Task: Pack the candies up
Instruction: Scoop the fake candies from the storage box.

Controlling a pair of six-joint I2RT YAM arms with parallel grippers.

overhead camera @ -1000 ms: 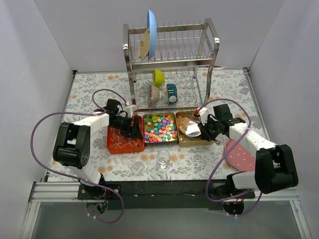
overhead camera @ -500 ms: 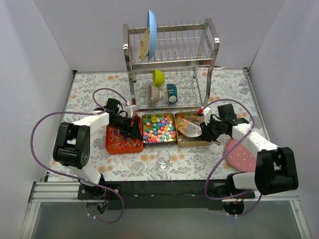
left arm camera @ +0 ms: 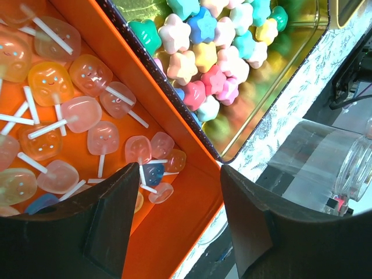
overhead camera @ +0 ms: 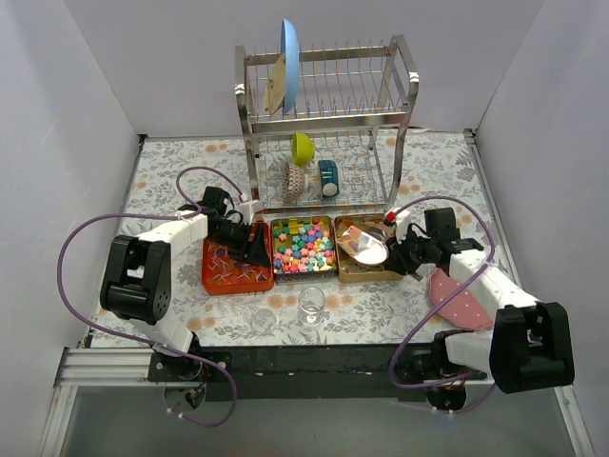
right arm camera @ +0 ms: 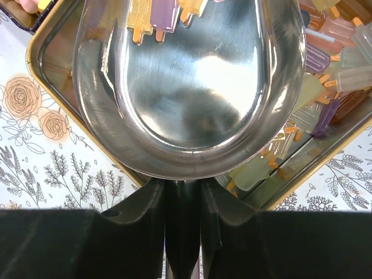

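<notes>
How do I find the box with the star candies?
Look for the tall metal dish rack at the back of the table. The middle tin of the row in front of it is yours. Only it holds tiny star-shaped candies in many colours.

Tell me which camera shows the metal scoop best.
Right wrist: the metal scoop fills the frame, its handle end pinched in the right tool, above the gold tin. Top external shows the scoop only small, over that tin. Left wrist doesn't show it.
</notes>
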